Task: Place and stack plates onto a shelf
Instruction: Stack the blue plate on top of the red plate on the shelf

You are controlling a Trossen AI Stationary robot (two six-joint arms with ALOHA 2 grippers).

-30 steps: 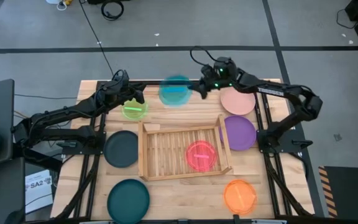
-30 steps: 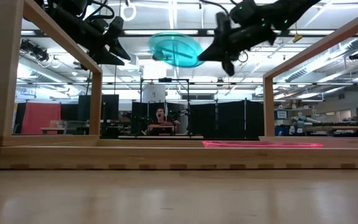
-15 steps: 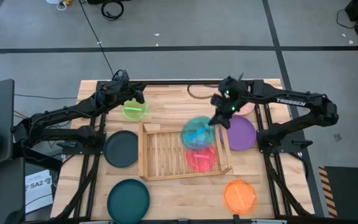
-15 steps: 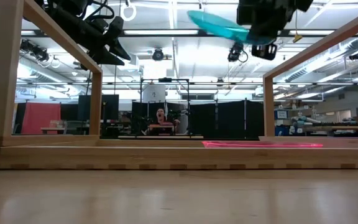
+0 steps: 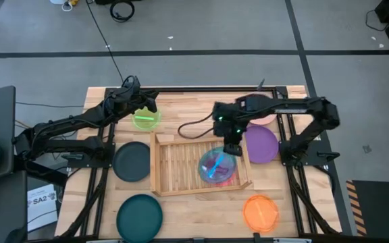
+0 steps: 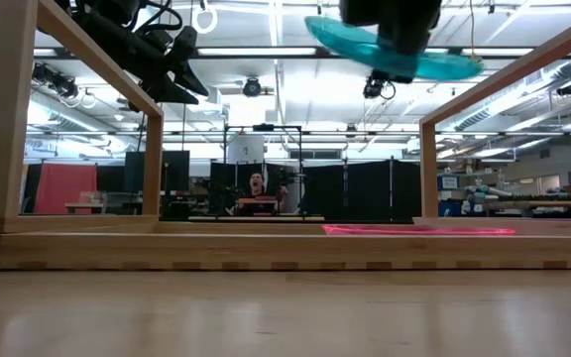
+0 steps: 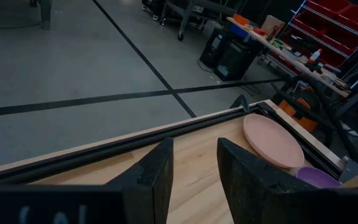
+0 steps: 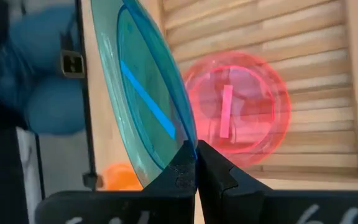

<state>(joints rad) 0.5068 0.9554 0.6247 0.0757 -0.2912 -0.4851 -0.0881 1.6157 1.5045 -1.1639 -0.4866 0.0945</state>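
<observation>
High view: a blue plate [image 5: 216, 165] is carried over the right half of the shelf [image 5: 174, 162] by the right hand [image 5: 231, 147], whose fingers are clenched on the plate's rim. The plate is held directly above a pink plate [image 5: 227, 174] already lying on the slats, presumably so that it can be stacked there.

Right wrist view: the blue plate [image 8: 148, 99] is pinched at its edge and seen tilted, with the pink plate [image 8: 238, 109] below it on the slats. Whether the two plates touch cannot be told here.

Low view: the blue plate [image 6: 395, 55] is seen held well above the shelf floor, so it is judged not yet set down. The pink plate [image 6: 419, 230] lies flat inside.

Left hand [image 5: 147, 104]: parked over the far left of the table [image 5: 188, 219], near a lime plate [image 5: 146, 119]; its fingers [image 7: 157, 177] stand apart with nothing between them.

Not yet shelved, on the table: a grey plate [image 5: 132, 161], a teal plate [image 5: 140, 216], an orange plate [image 5: 260, 212], a purple plate [image 5: 262, 143] and a peach plate [image 5: 265, 115].
</observation>
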